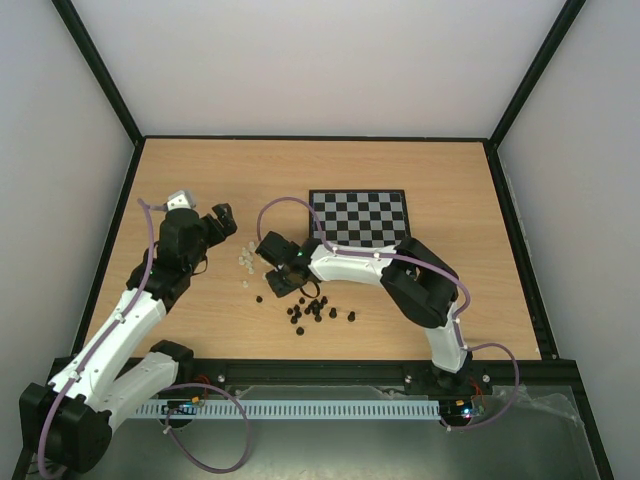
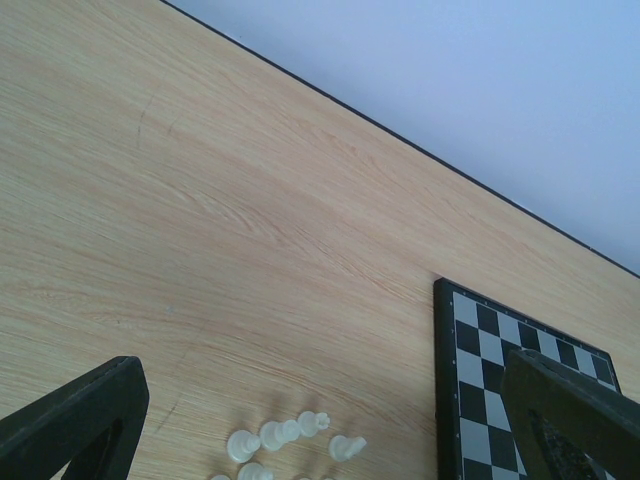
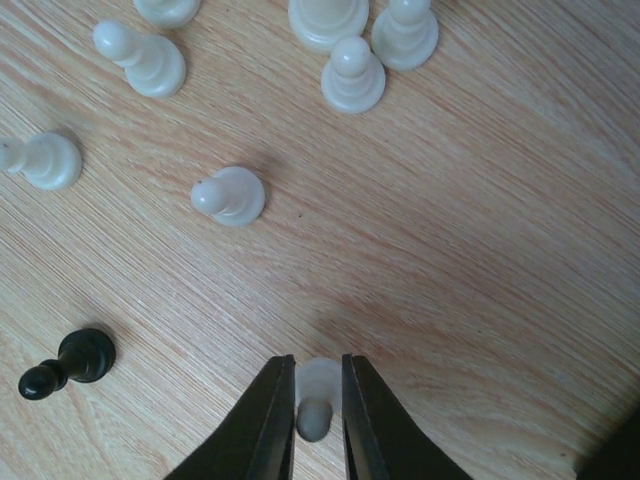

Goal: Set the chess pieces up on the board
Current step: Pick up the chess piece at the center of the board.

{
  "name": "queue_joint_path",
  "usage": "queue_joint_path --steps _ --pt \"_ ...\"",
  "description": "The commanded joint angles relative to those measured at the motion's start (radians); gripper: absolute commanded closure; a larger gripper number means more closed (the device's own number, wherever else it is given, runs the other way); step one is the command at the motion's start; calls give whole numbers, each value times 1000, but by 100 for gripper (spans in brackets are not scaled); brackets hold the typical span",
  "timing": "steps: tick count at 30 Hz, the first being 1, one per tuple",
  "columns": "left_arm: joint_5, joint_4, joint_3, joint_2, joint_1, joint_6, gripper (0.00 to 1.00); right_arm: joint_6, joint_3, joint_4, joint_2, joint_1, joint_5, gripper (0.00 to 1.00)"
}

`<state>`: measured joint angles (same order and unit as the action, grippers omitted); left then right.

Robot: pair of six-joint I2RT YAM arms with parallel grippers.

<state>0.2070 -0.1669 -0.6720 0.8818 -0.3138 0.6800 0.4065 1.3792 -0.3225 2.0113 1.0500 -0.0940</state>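
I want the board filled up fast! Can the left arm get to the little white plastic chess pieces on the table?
Probably yes. The left gripper is open and empty, and the small white plastic chess pieces sit just ahead of it with nothing between.

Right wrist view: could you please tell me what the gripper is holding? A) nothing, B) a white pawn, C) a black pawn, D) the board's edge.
B: the right gripper is shut on a white pawn; the black pawn lies apart, untouched.
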Motion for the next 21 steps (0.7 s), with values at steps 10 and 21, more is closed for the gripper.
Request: queue_joint_path --steps 10,21 --pt "5 1 16 -15 6 0 0 -11 18 -60 -74 10 -94 89" --pt "5 3 16 -11 4 0 1 -6 -78 -136 -325 -84 -208 89"
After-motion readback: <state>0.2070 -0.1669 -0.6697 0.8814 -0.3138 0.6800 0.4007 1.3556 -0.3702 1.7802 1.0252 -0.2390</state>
